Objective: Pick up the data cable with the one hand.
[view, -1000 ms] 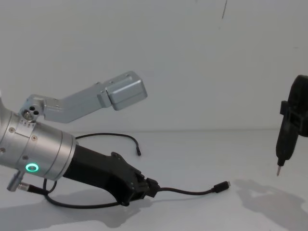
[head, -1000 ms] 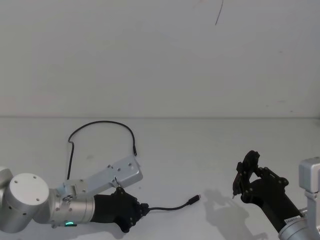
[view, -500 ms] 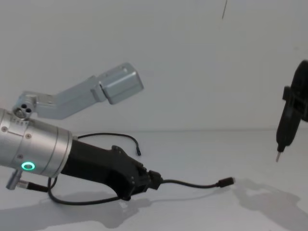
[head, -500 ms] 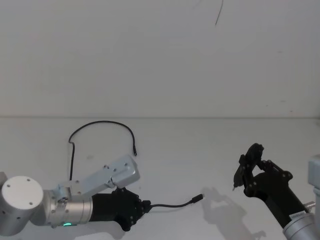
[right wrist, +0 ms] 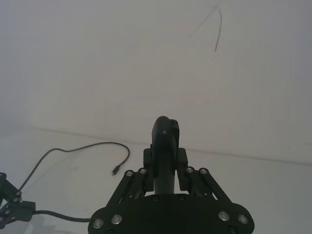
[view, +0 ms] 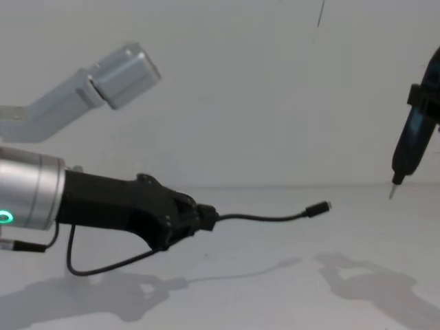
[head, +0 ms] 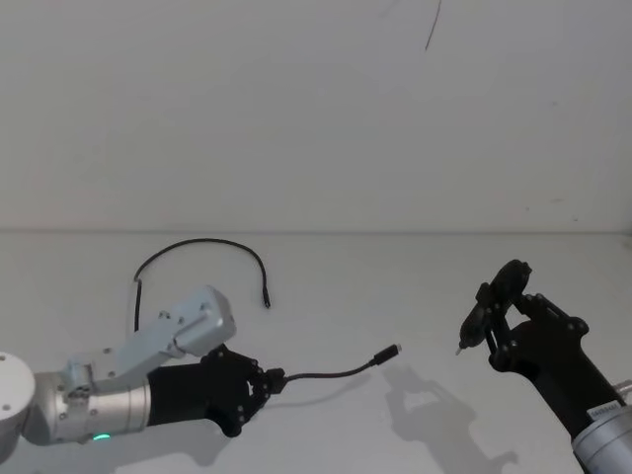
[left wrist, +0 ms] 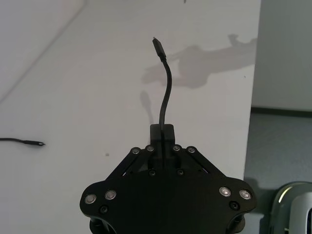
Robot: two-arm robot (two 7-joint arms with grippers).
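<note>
My left gripper (head: 269, 378) is shut on the data cable (head: 326, 371) a short way behind one plug and holds it above the white table. That plug (view: 318, 208) sticks out free in the air ahead of the fingers (left wrist: 162, 130). The rest of the thin black cable hangs down below the gripper (view: 210, 218), then loops back over the table (head: 197, 244) to its far plug (head: 268, 302). At the right, my right gripper (head: 499, 314) is raised and shut on a slim black pen-like tool (view: 411, 141) whose pale tip (head: 459, 348) points down.
The white table (head: 395, 286) meets a plain white wall at the back. A thin dark line (head: 433, 25) marks the wall high up. In the left wrist view the table's edge (left wrist: 248, 122) drops to grey floor.
My left gripper has lifted with the cable, so the plug end has left the table. The right gripper with its tool has risen slightly.
</note>
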